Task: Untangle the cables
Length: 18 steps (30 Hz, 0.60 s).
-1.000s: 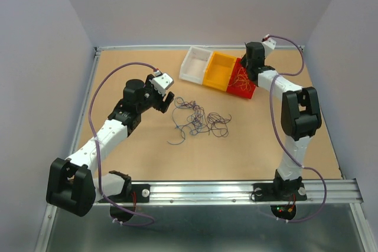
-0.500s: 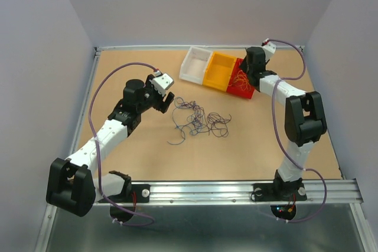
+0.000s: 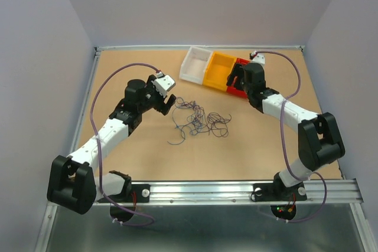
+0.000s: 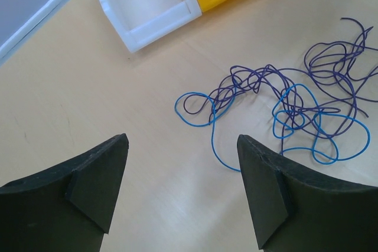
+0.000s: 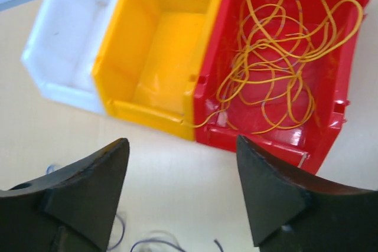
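A tan wooden tabletop (image 3: 136, 157), edged by a thin metal frame (image 3: 142, 46), sits boxed in by plain pale lilac-grey walls (image 3: 207, 4) (evenly lit); an aluminium rail (image 3: 207, 192) runs along its near edge.

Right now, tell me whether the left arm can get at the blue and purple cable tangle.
Probably yes. The left gripper hangs open beside the cables, with only bare table between it and the nearest blue loop. The right gripper is off by the bins.
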Each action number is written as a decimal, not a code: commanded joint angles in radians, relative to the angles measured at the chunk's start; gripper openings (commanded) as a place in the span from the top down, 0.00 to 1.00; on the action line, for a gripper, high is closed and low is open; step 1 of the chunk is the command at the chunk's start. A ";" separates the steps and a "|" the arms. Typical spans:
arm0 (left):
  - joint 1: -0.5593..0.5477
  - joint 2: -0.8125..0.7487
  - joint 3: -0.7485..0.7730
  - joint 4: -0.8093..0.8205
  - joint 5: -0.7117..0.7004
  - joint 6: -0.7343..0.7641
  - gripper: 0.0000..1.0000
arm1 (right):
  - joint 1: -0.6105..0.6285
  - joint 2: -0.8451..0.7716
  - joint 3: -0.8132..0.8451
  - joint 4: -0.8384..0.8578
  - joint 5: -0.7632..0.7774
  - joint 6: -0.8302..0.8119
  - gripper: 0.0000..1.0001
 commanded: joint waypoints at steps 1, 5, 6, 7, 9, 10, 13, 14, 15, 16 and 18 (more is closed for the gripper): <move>-0.008 -0.003 0.000 0.013 0.034 0.023 0.12 | 0.021 -0.119 -0.071 0.120 -0.105 -0.040 0.20; -0.016 0.011 0.000 0.013 0.046 0.036 0.06 | 0.035 -0.162 -0.065 0.122 -0.154 -0.060 0.00; -0.017 0.014 0.000 0.011 0.054 0.037 0.04 | 0.037 -0.165 -0.056 0.116 -0.165 -0.066 0.00; -0.019 0.018 0.001 0.010 0.055 0.042 0.01 | 0.037 -0.168 -0.033 0.105 -0.183 -0.082 0.00; -0.027 0.032 0.003 0.008 0.063 0.056 0.01 | 0.037 -0.167 0.025 0.056 -0.211 -0.115 0.00; -0.031 0.038 0.003 0.007 0.065 0.060 0.01 | 0.037 -0.163 0.050 0.035 -0.216 -0.126 0.00; -0.057 0.080 0.009 0.004 0.059 0.083 0.01 | 0.037 -0.153 0.104 -0.028 -0.225 -0.163 0.02; -0.066 0.080 0.009 0.004 0.052 0.083 0.01 | 0.037 -0.153 0.110 -0.030 -0.223 -0.171 0.02; -0.077 0.101 0.013 0.004 0.034 0.091 0.01 | 0.037 -0.150 0.118 -0.030 -0.222 -0.180 0.03; -0.096 0.115 0.016 0.005 0.022 0.092 0.01 | 0.037 -0.148 0.128 -0.030 -0.223 -0.201 0.06; -0.116 0.167 0.038 0.005 -0.006 0.094 0.02 | 0.037 -0.145 0.159 -0.031 -0.226 -0.224 0.13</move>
